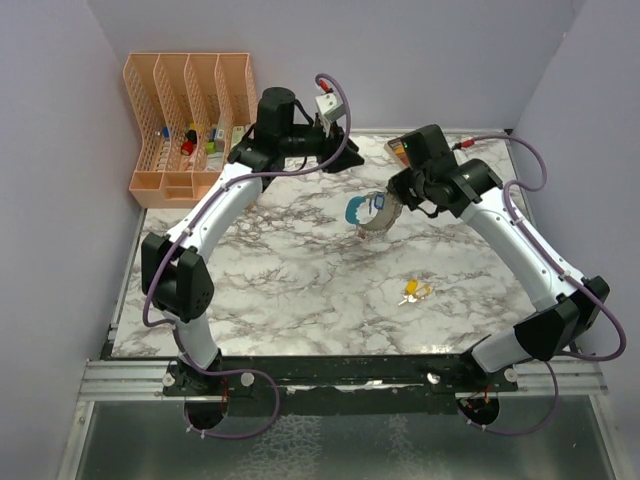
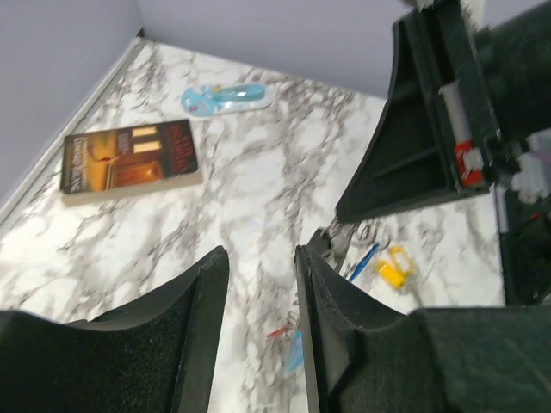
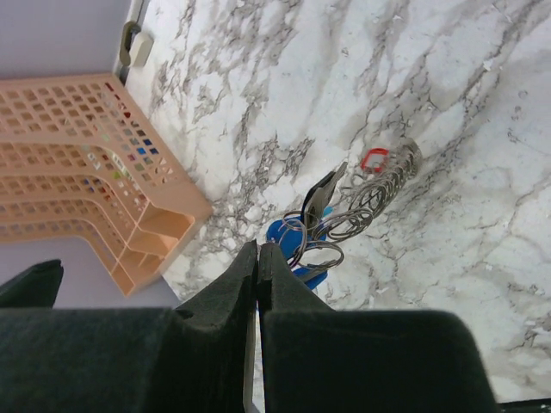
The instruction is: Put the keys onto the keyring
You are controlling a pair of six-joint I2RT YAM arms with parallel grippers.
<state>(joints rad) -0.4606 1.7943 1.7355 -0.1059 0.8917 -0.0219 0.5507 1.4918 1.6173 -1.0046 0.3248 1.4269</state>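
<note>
A peach plastic lattice organiser with several upright slots is standing at the far left corner of the white marbled surface. Small red, yellow and green pieces are sitting low in its slots, too small to name. The keyring, a bunch with a light-blue curved piece, a small red tag and grey metal loops and coils on thin rings, is showing at about the middle of the surface, a little toward the far edge. The right arm's fingers are pressing fully together with no gap between them, and their tips are pointing straight at the bunch. In the right wrist view the thin rings and the blue piece are showing just beside the tips, with the red tag and the grey coil stretching away beyond them. Whether the tips are pinching a ring or only touching it cannot be told. The left arm's fingers are hovering near the far edge, standing partly apart with nothing between them, near the keyring but not touching it. Small yellow-headed keys are lying on the surface nearer the near edge, right of the middle, well apart from both sets of fingers.
</note>
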